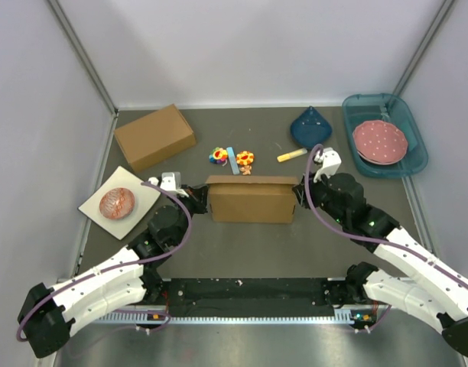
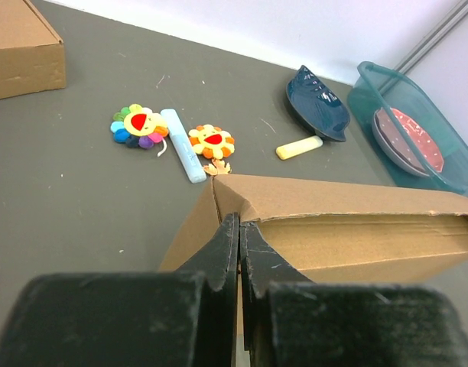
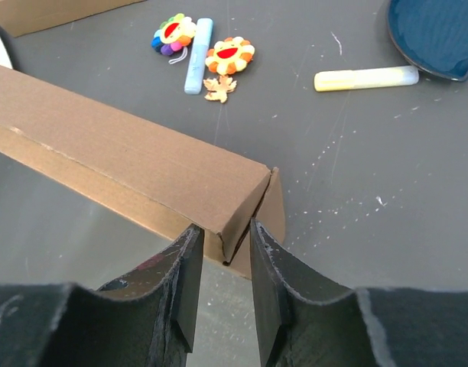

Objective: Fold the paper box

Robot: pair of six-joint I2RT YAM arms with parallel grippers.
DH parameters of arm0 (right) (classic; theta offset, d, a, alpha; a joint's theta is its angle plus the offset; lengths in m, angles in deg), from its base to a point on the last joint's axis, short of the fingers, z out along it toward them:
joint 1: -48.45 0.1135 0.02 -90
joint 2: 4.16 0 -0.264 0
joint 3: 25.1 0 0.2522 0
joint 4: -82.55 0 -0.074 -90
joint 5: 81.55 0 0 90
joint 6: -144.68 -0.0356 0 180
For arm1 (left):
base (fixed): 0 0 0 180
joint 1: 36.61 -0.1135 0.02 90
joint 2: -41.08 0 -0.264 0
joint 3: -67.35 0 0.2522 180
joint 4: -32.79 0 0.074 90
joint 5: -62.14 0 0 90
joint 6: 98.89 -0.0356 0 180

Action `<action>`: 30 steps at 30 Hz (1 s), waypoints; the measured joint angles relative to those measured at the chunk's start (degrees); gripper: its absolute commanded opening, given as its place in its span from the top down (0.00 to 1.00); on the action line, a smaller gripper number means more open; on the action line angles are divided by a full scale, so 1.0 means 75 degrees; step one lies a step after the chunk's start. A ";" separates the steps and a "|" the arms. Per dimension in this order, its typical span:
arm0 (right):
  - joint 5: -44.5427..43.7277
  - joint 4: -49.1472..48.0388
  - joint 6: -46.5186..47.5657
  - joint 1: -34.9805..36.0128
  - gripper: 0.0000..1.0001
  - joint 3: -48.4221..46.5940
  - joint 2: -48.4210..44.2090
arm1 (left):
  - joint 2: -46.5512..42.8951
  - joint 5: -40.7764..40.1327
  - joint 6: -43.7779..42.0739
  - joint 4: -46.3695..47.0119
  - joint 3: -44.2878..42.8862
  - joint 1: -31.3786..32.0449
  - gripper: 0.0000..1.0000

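The paper box [image 1: 251, 199] is a shallow brown cardboard box standing on its long side at the table's middle. In the left wrist view its left end [image 2: 326, 222] rises right behind my fingers. My left gripper [image 1: 202, 197] is at that left end; its fingers [image 2: 226, 245] are pressed together on the edge of the end wall. My right gripper [image 1: 299, 195] is at the right end, open, and its fingers [image 3: 261, 252] straddle the box's near right corner [image 3: 234, 206], where a side flap stands slightly ajar.
A deeper brown box [image 1: 154, 136] sits back left. A white tile [image 1: 134, 191] with a reddish dish [image 1: 117, 202] lies left. Two flower toys [image 1: 219, 156], a blue stick [image 1: 232, 160], a yellow stick [image 1: 291, 155] and a dark blue dish [image 1: 310, 128] lie behind. A teal bin [image 1: 406, 126] holds a pink plate [image 1: 379, 141].
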 measured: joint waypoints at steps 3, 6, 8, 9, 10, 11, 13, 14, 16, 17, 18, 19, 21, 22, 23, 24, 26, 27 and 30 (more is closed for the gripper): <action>-0.0152 0.0006 0.0073 0.0000 0.74 -0.0003 0.0029 | 0.0000 0.0000 -0.0023 -0.0058 -0.0029 0.0003 1.00; -0.0248 -0.0003 0.0152 0.0000 0.84 0.0000 0.0052 | 0.0000 0.0017 -0.0029 -0.0087 -0.0041 0.0006 1.00; -0.0289 -0.0006 0.0201 0.0000 0.92 -0.0003 0.0085 | 0.0000 0.0041 -0.0032 -0.0105 -0.0044 0.0009 1.00; -0.0300 -0.0023 0.0207 0.0003 0.94 -0.0003 0.0099 | 0.0000 0.0058 -0.0032 -0.0108 -0.0047 0.0012 1.00; -0.0300 -0.0047 0.0219 0.0003 0.97 0.0000 0.0108 | 0.0003 0.0073 -0.0032 -0.0108 -0.0047 0.0012 1.00; -0.0309 -0.0064 0.0239 0.0000 1.00 0.0000 0.0117 | 0.0003 0.0085 -0.0035 -0.0111 -0.0050 0.0012 1.00; -0.0326 -0.0079 0.0280 0.0003 1.00 0.0003 0.0119 | 0.0003 0.0096 -0.0035 -0.0114 -0.0050 0.0012 1.00; -0.0332 -0.0090 0.0291 0.0003 1.00 0.0009 0.0119 | 0.0003 0.0096 -0.0035 -0.0117 -0.0050 0.0012 1.00; -0.0344 -0.0122 0.0323 0.0003 1.00 0.0029 0.0119 | 0.0003 0.0114 -0.0047 -0.0117 -0.0052 0.0012 1.00; -0.0358 -0.0181 0.0323 0.0003 1.00 0.0070 0.0111 | 0.0003 0.0117 -0.0055 -0.0117 -0.0052 0.0012 1.00; -0.0376 -0.0236 0.0323 0.0003 1.00 0.0117 0.0090 | 0.0006 0.0128 -0.0064 -0.0117 -0.0052 0.0012 1.00; -0.0391 -0.0306 0.0321 0.0000 1.00 0.0178 0.0052 | 0.0006 0.0140 -0.0070 -0.0111 -0.0052 0.0015 1.00; -0.0405 -0.0472 0.0303 0.0000 1.00 0.0373 -0.0064 | 0.0006 0.0169 -0.0085 -0.0099 -0.0050 0.0020 1.00; -0.0423 -0.0557 0.0268 0.0000 1.00 0.0472 -0.0131 | 0.0009 0.0187 -0.0082 -0.0090 -0.0050 0.0029 1.00; -0.0425 -0.0656 0.0233 0.0000 1.00 0.0583 -0.0192 | 0.0017 0.0192 -0.0082 -0.0064 -0.0038 0.0035 1.00; -0.0425 -0.0764 0.0187 0.0000 1.00 0.0691 -0.0239 | 0.0026 0.0192 -0.0082 -0.0029 -0.0020 0.0035 1.00; -0.0425 -0.0991 0.0082 0.0000 1.00 0.0915 -0.0347 | 0.0055 0.0187 -0.0073 0.0096 0.0038 0.0035 1.00; -0.0423 -0.1075 0.0032 0.0000 1.00 0.1000 -0.0388 | 0.0067 0.0184 -0.0061 0.0154 0.0067 0.0035 1.00; -0.0437 -0.1338 -0.0111 0.0000 1.00 0.1218 -0.0478 | 0.0073 0.0172 -0.0023 0.0297 0.0146 0.0038 1.00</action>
